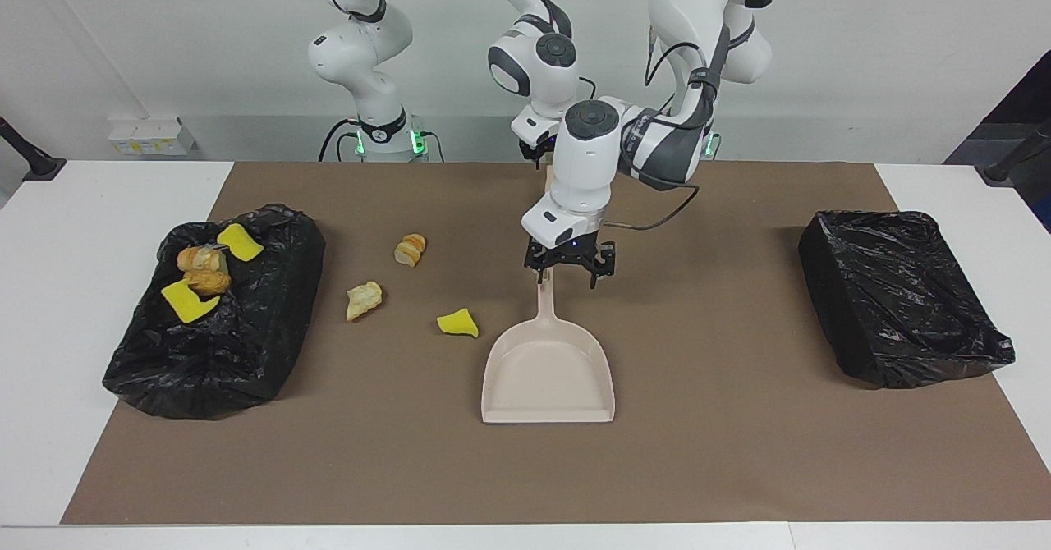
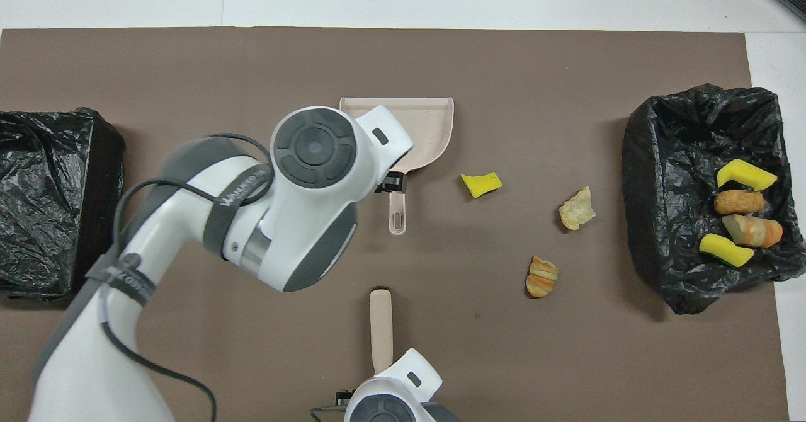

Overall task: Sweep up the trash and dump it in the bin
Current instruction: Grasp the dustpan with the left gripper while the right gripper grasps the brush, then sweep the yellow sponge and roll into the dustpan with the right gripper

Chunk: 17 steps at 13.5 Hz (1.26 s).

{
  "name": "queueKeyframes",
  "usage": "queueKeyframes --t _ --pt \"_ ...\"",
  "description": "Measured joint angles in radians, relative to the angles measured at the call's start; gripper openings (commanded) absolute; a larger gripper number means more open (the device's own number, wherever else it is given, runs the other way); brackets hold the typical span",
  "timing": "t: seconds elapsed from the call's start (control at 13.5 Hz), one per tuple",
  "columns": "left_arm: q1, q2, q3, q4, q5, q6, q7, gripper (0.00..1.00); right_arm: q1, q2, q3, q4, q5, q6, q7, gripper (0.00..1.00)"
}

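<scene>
Left fingers point(image 1: 566, 275) over dustpan point(image 1: 548, 378) handle; trash point(image 1: 203, 275) in bin point(image 1: 246, 345)

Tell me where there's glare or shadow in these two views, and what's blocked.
Facing view: even light, sheen on the black bag of the bin at the left arm's end; the left gripper hangs over the dustpan handle. Overhead view: soft shadow beside the bin holding trash; the left arm covers part of the dustpan.

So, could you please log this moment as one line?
left gripper: open at dustpan handle | right gripper: at brush | trash: three on mat, four in bin
</scene>
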Motion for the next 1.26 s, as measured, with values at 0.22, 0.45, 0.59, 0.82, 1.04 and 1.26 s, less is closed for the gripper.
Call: queueKeyframes --t 0.22,0.45,0.59,0.82,1.04,1.26 --pt "-0.033 0.045 -0.001 -0.01 0.002 0.048 -0.029 1.0 0.0 0.0 0.0 0.0 0.002 -0.005 0.002 0.0" --pt "-0.055 0.071 0.0 -0.011 0.012 0.059 -0.037 0.95 -0.015 -0.024 -0.006 0.003 0.002 -0.11 0.004 0.0" --pt "-0.055 0.071 0.004 -0.011 0.053 0.061 -0.038 0.69 -0.081 -0.069 -0.009 0.004 0.002 -0.219 0.005 0.0" --pt "-0.054 0.071 0.009 -0.01 0.072 0.067 -0.038 0.2 -0.22 -0.147 -0.014 0.004 -0.006 -0.342 -0.001 0.0" --pt "-0.053 0.071 0.011 -0.01 0.078 0.075 -0.038 0.0 -0.36 -0.205 -0.018 0.003 -0.036 -0.43 -0.007 0.0" --pt "-0.05 0.071 0.015 -0.009 0.109 0.091 -0.031 0.0 -0.524 -0.211 -0.02 -0.011 -0.104 -0.461 -0.011 0.0"
